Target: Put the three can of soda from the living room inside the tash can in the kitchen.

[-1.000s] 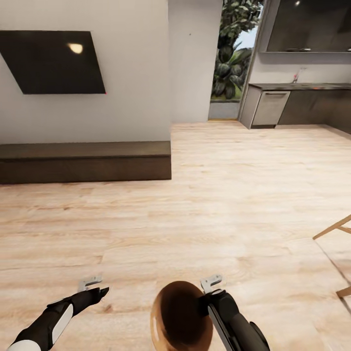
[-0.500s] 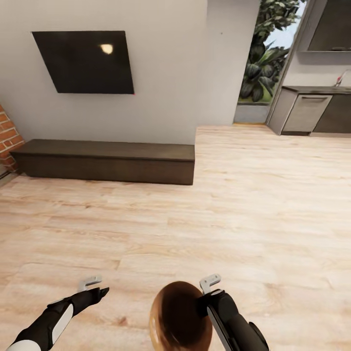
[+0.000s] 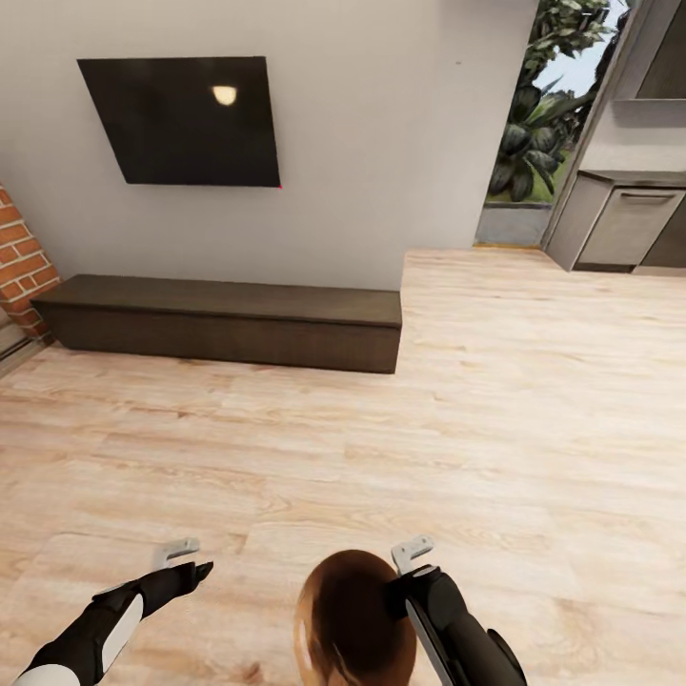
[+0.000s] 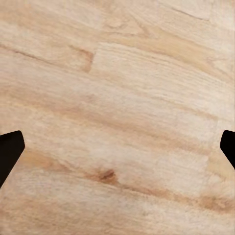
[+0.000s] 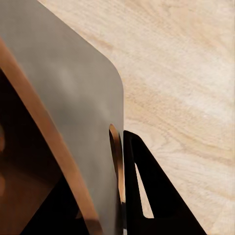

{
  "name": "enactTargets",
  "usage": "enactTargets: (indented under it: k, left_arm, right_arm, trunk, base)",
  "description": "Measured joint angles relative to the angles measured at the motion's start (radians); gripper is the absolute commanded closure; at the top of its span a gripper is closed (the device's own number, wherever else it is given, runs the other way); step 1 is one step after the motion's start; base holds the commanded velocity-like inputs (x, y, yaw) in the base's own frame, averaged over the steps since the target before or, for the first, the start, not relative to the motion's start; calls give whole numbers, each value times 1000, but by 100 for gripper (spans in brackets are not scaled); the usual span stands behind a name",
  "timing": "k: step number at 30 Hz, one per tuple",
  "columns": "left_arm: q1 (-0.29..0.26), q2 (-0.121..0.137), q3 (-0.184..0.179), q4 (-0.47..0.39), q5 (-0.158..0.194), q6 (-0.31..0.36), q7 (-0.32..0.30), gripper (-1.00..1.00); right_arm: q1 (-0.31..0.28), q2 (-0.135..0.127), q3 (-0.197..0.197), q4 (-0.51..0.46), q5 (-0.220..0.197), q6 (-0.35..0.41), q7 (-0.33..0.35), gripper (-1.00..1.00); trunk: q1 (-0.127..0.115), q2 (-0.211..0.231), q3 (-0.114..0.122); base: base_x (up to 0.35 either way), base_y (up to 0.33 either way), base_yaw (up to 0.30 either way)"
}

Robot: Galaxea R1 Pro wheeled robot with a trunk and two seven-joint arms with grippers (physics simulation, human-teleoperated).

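The right gripper (image 3: 412,562) is carrying the tash can (image 3: 354,617) low in front of the trunk, its fingers (image 5: 147,191) pinching the rim, one inside the copper-brown wall and one outside; the bin's mouth is tilting toward the camera. The left gripper (image 3: 181,557) is hanging empty over the wood floor (image 3: 476,429), fingers spread wide. No soda cans are showing. Ahead are lying a dark low bench (image 3: 229,319) under a wall screen (image 3: 181,119) and brick (image 3: 21,262) at the left, probably the living room side.
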Motion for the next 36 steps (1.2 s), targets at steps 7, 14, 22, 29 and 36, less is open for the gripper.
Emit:
enactTargets:
  k: [7,14,22,29,36]
  left_arm:
    - [0,1,4,0,1,0,-1,-100]
    - [0,8,11,10,7,5,-4,-100]
    - [0,3,10,13,1,2,0,-100]
    - [0,4,11,13,-1,2,0,-100]
    - [0,4,11,14,-2,2,0,-100]
  right_arm:
    - [0,-4,-10,0,-3,0,1,100]
    - [-2,-11,-16,-9,-2,0,0,100]
    - [-42,-145,-75,-60,29,25,12,100]
    - [-45,-168,-83,-69,0,27,18,100]
    - [-46,-162,-84,-70,-12,26,18,100]
  trunk:
    - [0,0,0]
    - [0,0,0]
    - [0,0,0]
    - [0,0,0]
    - [0,0,0]
  base:
    - [259,170,0]
    - [113,240,0]
    - [17,263,0]
    - [1,275,57]
    - [0,276,218]
